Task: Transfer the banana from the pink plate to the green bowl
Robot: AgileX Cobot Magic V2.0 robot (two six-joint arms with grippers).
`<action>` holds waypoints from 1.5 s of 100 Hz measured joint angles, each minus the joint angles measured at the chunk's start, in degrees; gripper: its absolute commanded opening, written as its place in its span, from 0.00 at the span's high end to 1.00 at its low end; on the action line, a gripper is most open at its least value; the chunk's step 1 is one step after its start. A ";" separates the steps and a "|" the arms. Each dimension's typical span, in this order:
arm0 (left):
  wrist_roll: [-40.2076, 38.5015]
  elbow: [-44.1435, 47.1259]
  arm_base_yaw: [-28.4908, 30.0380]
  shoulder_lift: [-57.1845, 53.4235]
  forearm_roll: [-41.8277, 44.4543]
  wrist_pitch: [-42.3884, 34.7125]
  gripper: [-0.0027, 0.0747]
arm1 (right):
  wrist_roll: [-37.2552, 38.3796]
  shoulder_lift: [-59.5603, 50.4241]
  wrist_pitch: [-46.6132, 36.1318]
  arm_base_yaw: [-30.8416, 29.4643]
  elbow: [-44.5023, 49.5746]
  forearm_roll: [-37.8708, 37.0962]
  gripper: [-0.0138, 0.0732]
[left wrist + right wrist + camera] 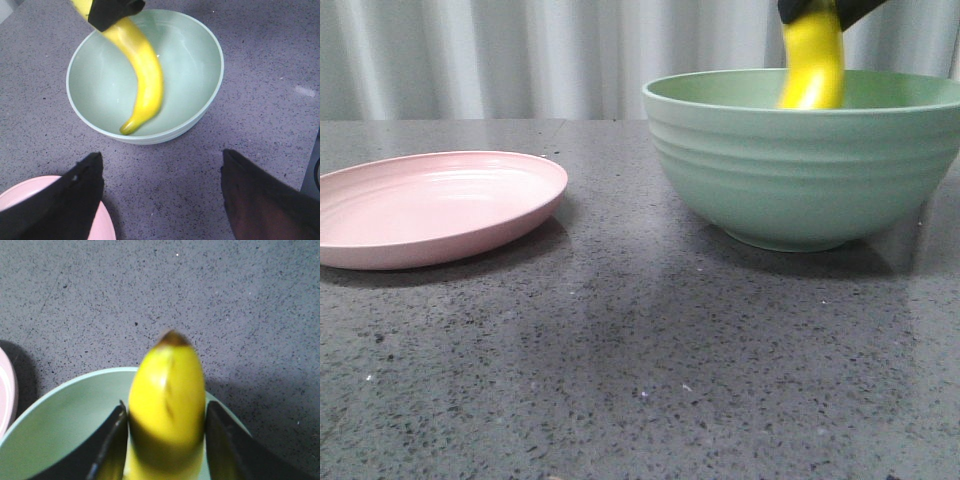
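Observation:
My right gripper (825, 10) is shut on the yellow banana (812, 65) and holds it nearly upright over the mint-green bowl (800, 170). The banana's lower end hangs inside the bowl. In the left wrist view the banana (142, 80) curves down from the right gripper (112, 12) into the bowl (185, 50), its tip near the inner wall. In the right wrist view both fingers press the banana's (167, 385) sides above the bowl (65, 425). The pink plate (430, 205) lies empty at the left. My left gripper (162, 165) is open and empty over the table between plate and bowl.
The table (640, 360) is dark grey speckled stone. A pale corrugated wall (520, 50) stands behind it. The plate's edge shows by my left finger (102, 227) and at the edge of the right wrist view (5, 390).

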 measured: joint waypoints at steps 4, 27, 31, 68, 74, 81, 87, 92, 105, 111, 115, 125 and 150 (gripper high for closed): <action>-0.09 0.00 0.00 0.00 0.00 -0.26 0.37 | 0.00 0.03 0.00 0.00 0.00 -0.24 0.44; -0.13 0.00 0.00 0.00 -0.13 -1.25 0.37 | 0.00 0.03 -0.57 0.00 0.00 -1.27 0.43; -0.13 0.00 0.00 0.00 -0.13 -1.31 0.37 | 0.00 0.03 -0.57 0.11 0.00 -1.27 0.43; -0.13 0.00 0.00 0.00 -0.55 -1.39 0.82 | -1.31 -3.97 3.73 0.23 0.00 -3.66 0.82; -0.13 0.21 0.00 -0.05 -0.59 -1.39 0.98 | -1.70 -4.81 5.89 0.35 0.00 -3.66 0.91; -0.13 1.23 0.00 -0.31 -0.68 -1.44 0.99 | -1.93 -5.56 7.62 1.03 0.00 -3.95 0.92; -0.35 2.30 0.00 -0.76 -0.81 -1.44 0.99 | -2.02 -6.34 8.71 1.98 0.00 -3.96 0.92; -0.87 3.40 0.00 -1.22 -1.01 -1.52 0.99 | -2.15 -7.07 9.35 2.71 0.00 -3.96 0.92; -1.42 7.48 0.00 -4.05 -1.24 -3.20 0.99 | -2.37 -9.73 10.16 4.22 0.53 -3.96 0.92; -1.54 9.73 0.00 -6.39 -1.24 -4.63 0.99 | -2.37 -11.71 9.93 5.33 1.81 -3.96 0.92; -1.65 11.56 0.00 -7.98 -1.24 -6.10 0.99 | -2.37 -12.97 9.55 6.08 3.00 -3.96 0.92; -2.05 16.19 0.00 -13.68 -1.24 -9.76 0.99 | -2.37 -17.63 7.43 7.36 7.03 -3.96 0.92; -2.88 30.52 0.00 -30.18 -1.50 -20.48 0.99 | -2.44 -33.85 -2.25 7.45 23.25 -3.96 0.92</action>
